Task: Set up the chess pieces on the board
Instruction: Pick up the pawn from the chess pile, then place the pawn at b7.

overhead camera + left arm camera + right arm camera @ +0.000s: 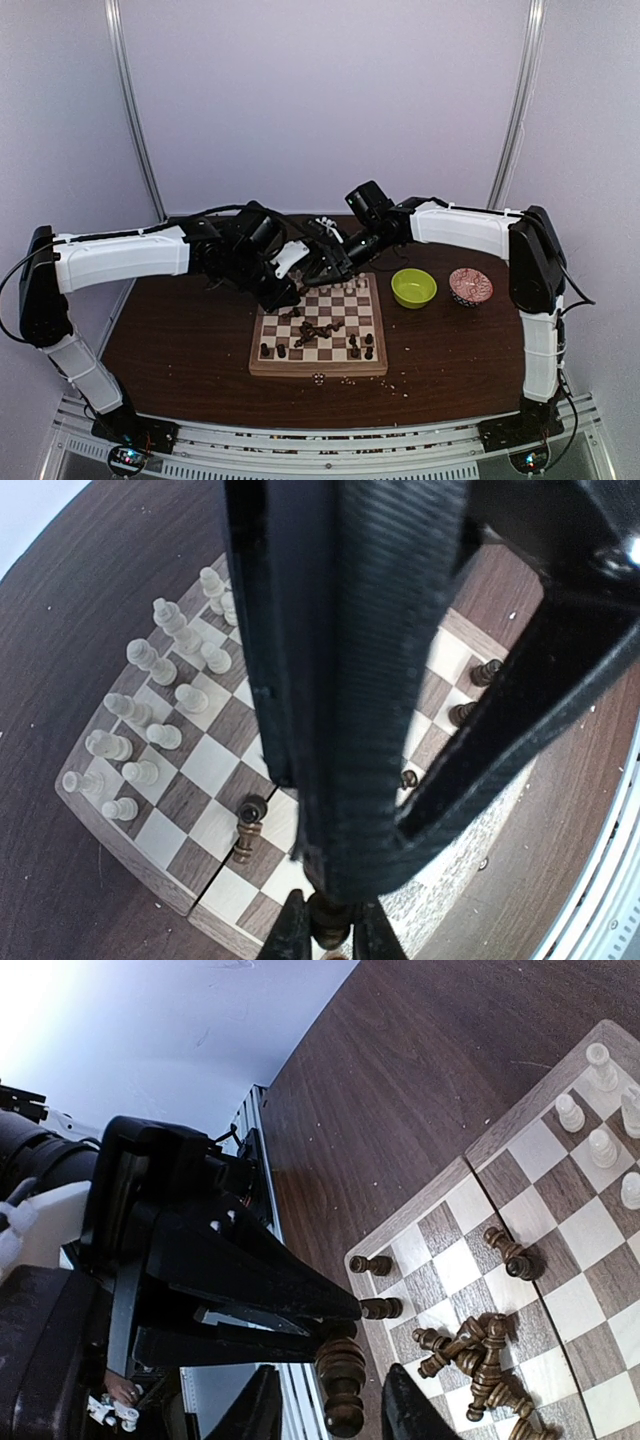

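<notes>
The board (318,335) lies mid-table, and both arms meet over its far left corner. My left gripper (333,935) is shut on a dark brown chess piece (330,918). In the right wrist view that same piece (342,1375) hangs between the fingers of my right gripper (330,1372), which stand open with a gap on each side. Cream-white pieces (150,710) stand in two rows along one edge. A heap of dark pieces (480,1355) lies mid-board. Two dark pawns (368,1264) stand near the corner, and one dark piece (250,825) lies alone.
A lime-green bowl (413,288) and a red patterned bowl (470,286) sit to the right of the board. Pale crumbs (345,380) are scattered in front of it. The right gripper's black body (350,680) fills much of the left wrist view.
</notes>
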{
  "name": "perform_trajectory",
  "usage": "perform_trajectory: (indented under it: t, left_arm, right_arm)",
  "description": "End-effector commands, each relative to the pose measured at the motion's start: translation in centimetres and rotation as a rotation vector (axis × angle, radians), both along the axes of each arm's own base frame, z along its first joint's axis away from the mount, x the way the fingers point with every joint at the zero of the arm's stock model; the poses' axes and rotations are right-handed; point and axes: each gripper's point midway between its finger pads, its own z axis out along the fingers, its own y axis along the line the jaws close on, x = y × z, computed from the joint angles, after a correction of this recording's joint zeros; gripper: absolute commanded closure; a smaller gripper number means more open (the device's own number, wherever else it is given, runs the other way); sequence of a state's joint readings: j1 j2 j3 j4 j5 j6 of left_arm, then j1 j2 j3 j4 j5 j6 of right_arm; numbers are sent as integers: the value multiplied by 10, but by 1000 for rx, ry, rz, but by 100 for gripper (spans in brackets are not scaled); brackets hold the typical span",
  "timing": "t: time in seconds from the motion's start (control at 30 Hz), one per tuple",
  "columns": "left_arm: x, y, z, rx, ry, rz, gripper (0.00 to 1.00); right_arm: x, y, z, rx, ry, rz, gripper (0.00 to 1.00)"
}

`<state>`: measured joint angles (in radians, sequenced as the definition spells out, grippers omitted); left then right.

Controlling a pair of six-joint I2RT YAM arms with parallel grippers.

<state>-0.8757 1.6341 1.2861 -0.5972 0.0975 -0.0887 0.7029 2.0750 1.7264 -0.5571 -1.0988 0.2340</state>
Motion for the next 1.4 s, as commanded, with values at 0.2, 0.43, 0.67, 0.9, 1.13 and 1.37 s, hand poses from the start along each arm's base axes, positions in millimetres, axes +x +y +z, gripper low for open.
perform_trajectory:
  t: [0.2,0.43,0.67,0.9,1.13,1.37]
  left_arm:
    - [8,0,14,-43,-45,34,95]
    - [8,5,8,-23,-45,43,95]
    - [7,8,-1,-5,-36,51,95]
    - [7,11,-2,-10,-41,65,95]
    - [15,29,6,-13,-69,128,95]
    - [32,68,10,-16,-80,244,95]
  right_arm:
    - [-3,0,-9,-12,13,-10,83]
    - [14,-15,-11,-66,-74,-63,87]
    - [40,-57,-7,-121,-181,-137,90]
    - [39,-103,-19,-298,-399,-110,91]
    - [23,-111,-24,-414,-583,-28,91]
    - [-4,-91,-27,-501,-746,114,91]
